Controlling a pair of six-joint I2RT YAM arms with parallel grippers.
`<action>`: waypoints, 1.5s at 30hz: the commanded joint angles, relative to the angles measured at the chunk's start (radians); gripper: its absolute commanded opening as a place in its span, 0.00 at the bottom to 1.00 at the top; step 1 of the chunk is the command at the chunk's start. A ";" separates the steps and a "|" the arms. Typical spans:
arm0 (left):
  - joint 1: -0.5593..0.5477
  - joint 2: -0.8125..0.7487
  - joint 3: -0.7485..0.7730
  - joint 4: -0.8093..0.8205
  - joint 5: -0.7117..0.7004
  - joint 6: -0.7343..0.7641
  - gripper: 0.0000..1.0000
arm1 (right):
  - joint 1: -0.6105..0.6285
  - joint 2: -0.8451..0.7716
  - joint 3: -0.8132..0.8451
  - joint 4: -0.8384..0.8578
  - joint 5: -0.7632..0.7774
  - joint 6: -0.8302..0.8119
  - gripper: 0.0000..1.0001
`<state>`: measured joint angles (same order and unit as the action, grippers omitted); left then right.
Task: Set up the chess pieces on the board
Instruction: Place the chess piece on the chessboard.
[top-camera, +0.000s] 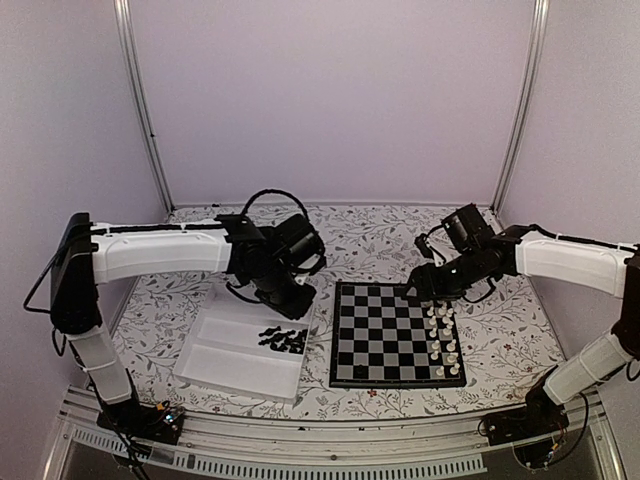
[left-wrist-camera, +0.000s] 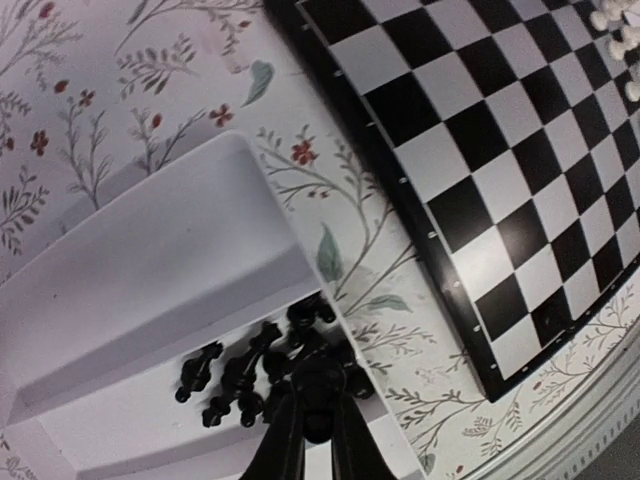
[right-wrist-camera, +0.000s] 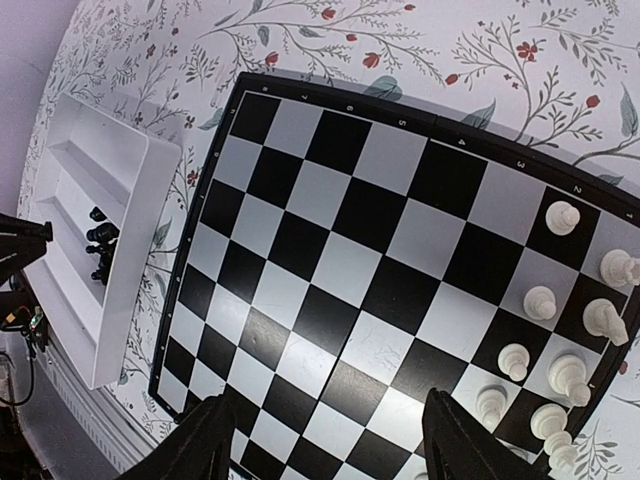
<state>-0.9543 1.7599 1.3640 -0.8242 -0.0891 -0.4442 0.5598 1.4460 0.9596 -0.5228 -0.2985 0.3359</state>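
Chess pieces (top-camera: 283, 340) heaped at right edge of white tray (top-camera: 222, 368), beside left edge of board (top-camera: 385, 335). Left gripper (left-wrist-camera: 316, 392) pressed together above heap; hold on piece not discernible. Right gripper (right-wrist-camera: 330, 452) spread wide over board's far edge.

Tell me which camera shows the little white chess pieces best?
The right wrist view: the white chess pieces stand large and separate on the chessboard. The top view shows them tiny, along the chessboard's right edge. The left wrist view catches only a few, in its upper right corner.
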 joint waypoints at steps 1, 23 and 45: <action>-0.077 0.131 0.129 0.030 0.081 0.161 0.11 | -0.005 -0.034 -0.018 0.008 0.007 0.006 0.67; -0.202 0.404 0.357 0.001 0.213 0.281 0.13 | -0.013 -0.196 -0.115 -0.041 0.072 0.044 0.68; -0.215 0.459 0.389 -0.015 0.241 0.292 0.16 | -0.013 -0.238 -0.147 -0.040 0.068 0.067 0.68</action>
<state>-1.1542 2.2040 1.7351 -0.8261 0.1291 -0.1650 0.5495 1.2297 0.8234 -0.5606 -0.2409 0.3901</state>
